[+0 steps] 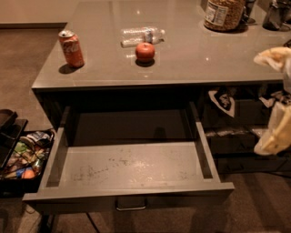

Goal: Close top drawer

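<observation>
The top drawer (129, 166) is pulled far out of the dark grey counter. Its pale scuffed floor is bare, and its flat front (77, 202) faces the bottom edge of the view with a small metal pull handle (131, 205) at the centre. My gripper (274, 131) shows as pale yellowish parts at the right edge, to the right of the drawer and apart from it, well above the drawer's height. It holds nothing that I can see.
On the counter top (191, 59) stand a red soda can (71, 48), a lying plastic bottle (142, 36), a red apple (145, 52) and a large jar (224, 13). A black bin of snack packets (22, 157) sits on the floor to the left.
</observation>
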Controlling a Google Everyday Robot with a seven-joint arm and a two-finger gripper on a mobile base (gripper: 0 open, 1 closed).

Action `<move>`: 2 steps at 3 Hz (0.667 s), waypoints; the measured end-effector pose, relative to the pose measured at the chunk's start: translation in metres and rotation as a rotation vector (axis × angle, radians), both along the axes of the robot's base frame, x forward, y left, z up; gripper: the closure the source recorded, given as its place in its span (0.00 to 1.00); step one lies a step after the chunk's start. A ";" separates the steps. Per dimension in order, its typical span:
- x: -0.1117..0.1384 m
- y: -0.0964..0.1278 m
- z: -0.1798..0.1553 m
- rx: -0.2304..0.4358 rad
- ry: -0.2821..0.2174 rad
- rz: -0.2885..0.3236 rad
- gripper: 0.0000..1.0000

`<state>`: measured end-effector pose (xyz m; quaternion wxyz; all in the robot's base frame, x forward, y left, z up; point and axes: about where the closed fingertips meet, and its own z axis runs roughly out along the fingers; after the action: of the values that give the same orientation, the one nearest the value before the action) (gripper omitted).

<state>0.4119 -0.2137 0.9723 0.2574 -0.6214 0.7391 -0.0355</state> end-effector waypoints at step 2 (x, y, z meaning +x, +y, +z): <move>-0.016 0.011 -0.047 0.204 -0.152 0.072 0.00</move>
<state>0.3962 -0.2026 0.9255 0.3756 -0.6138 0.6944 0.0021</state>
